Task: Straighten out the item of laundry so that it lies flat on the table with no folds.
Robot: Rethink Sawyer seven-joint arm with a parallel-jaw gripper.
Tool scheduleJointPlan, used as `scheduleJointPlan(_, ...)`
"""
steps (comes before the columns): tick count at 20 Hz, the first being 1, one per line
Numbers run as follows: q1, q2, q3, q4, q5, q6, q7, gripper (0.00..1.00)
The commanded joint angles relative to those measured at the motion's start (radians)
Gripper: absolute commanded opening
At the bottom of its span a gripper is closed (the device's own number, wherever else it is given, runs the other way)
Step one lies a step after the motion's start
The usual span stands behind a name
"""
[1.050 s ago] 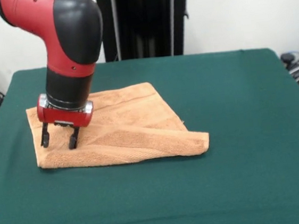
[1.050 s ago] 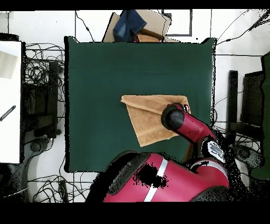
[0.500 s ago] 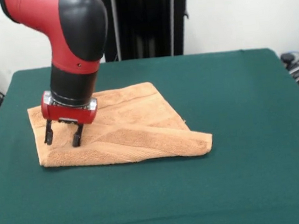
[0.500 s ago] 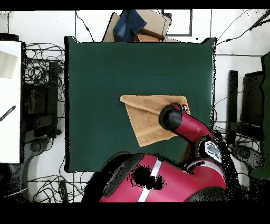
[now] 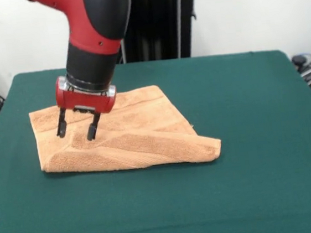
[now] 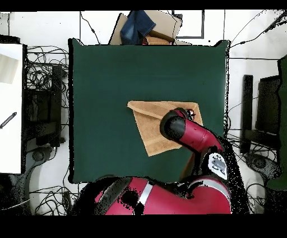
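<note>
The peach-orange towel (image 5: 135,135) lies on the green table (image 5: 245,118), left of centre in the front view, with one flap folded diagonally over itself and ending in a point at the right. My gripper (image 5: 77,131) hangs open just above the towel's left part, nothing between its fingers. In the overhead view the towel (image 6: 148,120) shows as a folded wedge, its right part hidden under the arm (image 6: 182,130); the gripper itself is hidden there.
A cardboard box with blue cloth (image 6: 143,27) sits beyond the table's top edge in the overhead view. Cables and equipment ring the table. A black stand (image 5: 151,22) rises behind the table's far side.
The gripper has risen off the towel and shifted right, staying open. The towel's left part settled slightly; its fold is unchanged.
</note>
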Motion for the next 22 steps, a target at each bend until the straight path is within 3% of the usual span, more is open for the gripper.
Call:
scheduleJointPlan(1, 0.008, -0.045, 0.031, 0.083, 0.04, 0.085, 0.267, 1.0)
scheduleJointPlan(6, -0.008, -0.057, 0.037, 0.115, 0.027, 0.068, 0.26, 1.0)
scheduleJointPlan(15, -0.098, 0.085, 0.114, 0.106, -0.043, -0.156, 0.256, 1.0)
scheduleJointPlan(22, -0.135, 0.147, 0.144, 0.103, -0.076, -0.245, 0.253, 1.0)
